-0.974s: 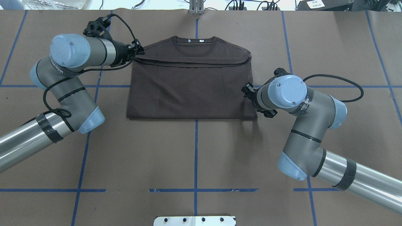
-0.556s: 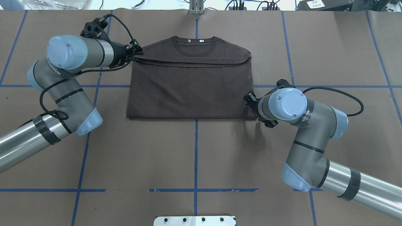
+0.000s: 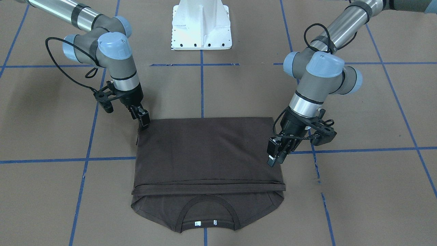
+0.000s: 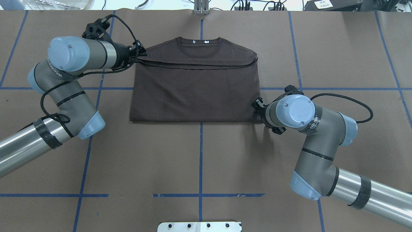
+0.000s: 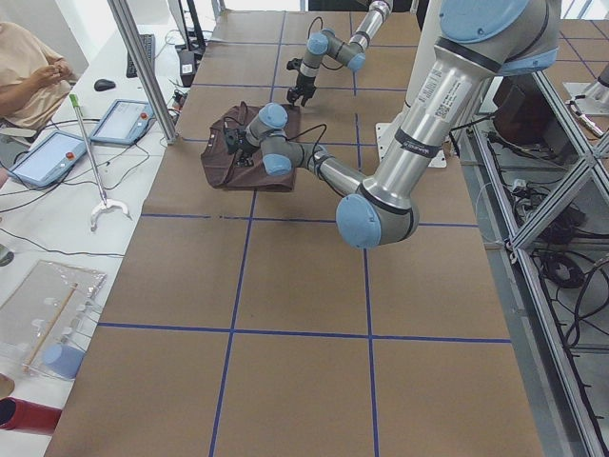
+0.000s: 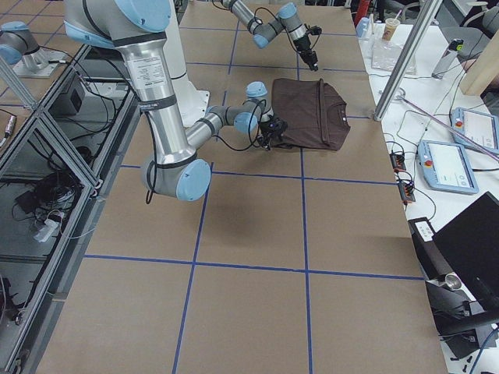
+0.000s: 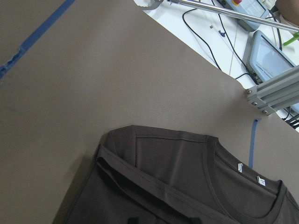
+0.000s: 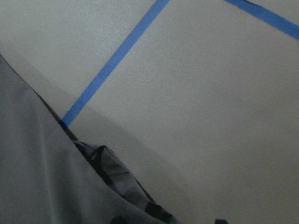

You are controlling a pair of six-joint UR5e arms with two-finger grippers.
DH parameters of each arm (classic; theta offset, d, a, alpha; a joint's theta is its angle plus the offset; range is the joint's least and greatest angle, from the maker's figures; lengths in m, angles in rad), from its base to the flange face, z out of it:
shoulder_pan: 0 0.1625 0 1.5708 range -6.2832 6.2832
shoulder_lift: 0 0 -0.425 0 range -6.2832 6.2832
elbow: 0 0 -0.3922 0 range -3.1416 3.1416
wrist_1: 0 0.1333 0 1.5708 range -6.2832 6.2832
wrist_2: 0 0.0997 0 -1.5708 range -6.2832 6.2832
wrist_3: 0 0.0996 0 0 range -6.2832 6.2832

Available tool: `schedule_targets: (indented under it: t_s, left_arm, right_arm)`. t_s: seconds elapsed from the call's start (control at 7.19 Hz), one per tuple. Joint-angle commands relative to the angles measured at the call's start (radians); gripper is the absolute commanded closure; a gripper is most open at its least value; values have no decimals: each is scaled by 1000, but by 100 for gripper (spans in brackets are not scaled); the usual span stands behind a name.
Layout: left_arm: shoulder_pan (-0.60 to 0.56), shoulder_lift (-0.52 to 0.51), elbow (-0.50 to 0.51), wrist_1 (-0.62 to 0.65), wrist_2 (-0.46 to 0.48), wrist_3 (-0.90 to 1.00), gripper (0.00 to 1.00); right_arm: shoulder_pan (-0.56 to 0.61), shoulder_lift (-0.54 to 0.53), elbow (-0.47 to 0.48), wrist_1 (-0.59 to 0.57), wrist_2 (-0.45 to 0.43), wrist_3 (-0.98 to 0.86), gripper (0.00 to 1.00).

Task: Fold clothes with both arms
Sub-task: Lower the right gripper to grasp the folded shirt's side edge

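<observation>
overhead hides tips of right gripper (image 3: 144, 123); front: at T-shirt (image 3: 205, 150) near-right corner; wrist: parted | left gripper (image 3: 272, 159) parted, left edge

Brown table (image 4: 145, 154), blue tape lines (image 4: 200, 154); folded dark brown T-shirt (image 4: 196, 93) flat mid-table; white base (image 3: 201, 27) at robot's edge.

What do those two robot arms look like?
The left arm and right arm match: silver-grey tubes, light blue joint caps, black bands, white lettering on grey segments, looping black cables. The left gripper and right gripper are black, two-fingered.
</observation>
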State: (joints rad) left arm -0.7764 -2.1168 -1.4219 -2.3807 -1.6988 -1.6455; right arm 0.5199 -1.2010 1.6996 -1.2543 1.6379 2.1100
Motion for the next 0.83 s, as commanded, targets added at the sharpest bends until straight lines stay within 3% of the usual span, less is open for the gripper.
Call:
schedule_targets:
  t_s: [0.0,0.42,0.56,0.7]
  left_arm:
    - [-1,1,0,0,-1,0,50]
    - [-1,-2,-6,0,-1,-2,50]
    - [-1,1,-23,2,-2,-2,50]
    - [0,3,-40,3,-7,-2,50]
  right_arm:
    - [-4,1,3,1,0,8,100]
    - [-14,-3,40,-1,6,10,100]
    - [-43,-61,120,-2,11,19,100]
    - [-99,-178,264,-8,11,19,100]
